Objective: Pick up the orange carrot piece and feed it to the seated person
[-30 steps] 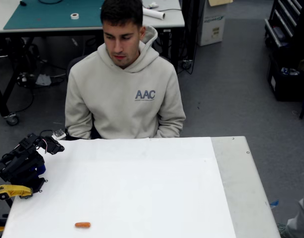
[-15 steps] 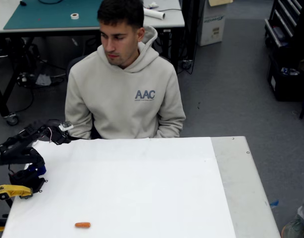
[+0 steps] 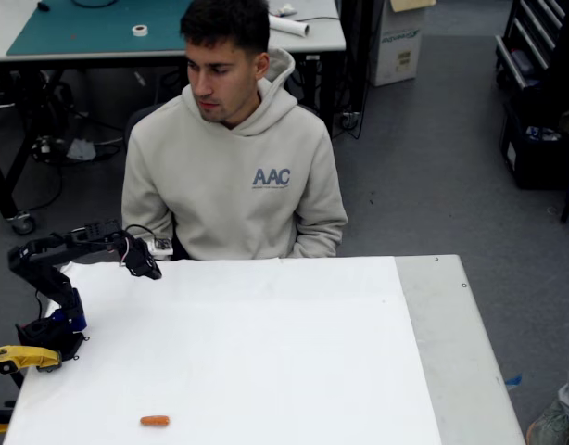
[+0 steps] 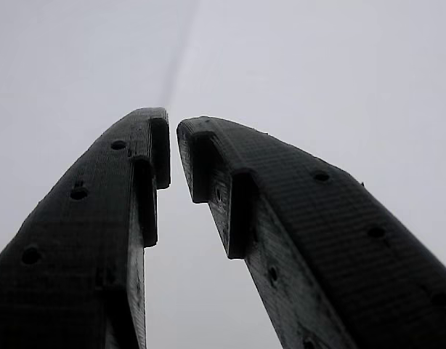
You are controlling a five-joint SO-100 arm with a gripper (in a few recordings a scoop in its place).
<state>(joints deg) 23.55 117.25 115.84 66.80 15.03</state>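
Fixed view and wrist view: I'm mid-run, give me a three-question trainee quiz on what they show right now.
1. True or false: the gripper holds the orange carrot piece.
2. In the fixed view, the carrot piece lies near which table edge? A) the bottom edge B) the edge by the seated person C) the right edge
3. Fill in: in the wrist view, the gap between the fingertips holds ____.

Key: 1 false; 2 A; 3 nothing.

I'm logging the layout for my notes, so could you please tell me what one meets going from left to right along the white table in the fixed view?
Yellow clamp → gripper → orange carrot piece → the table's bare grey strip.
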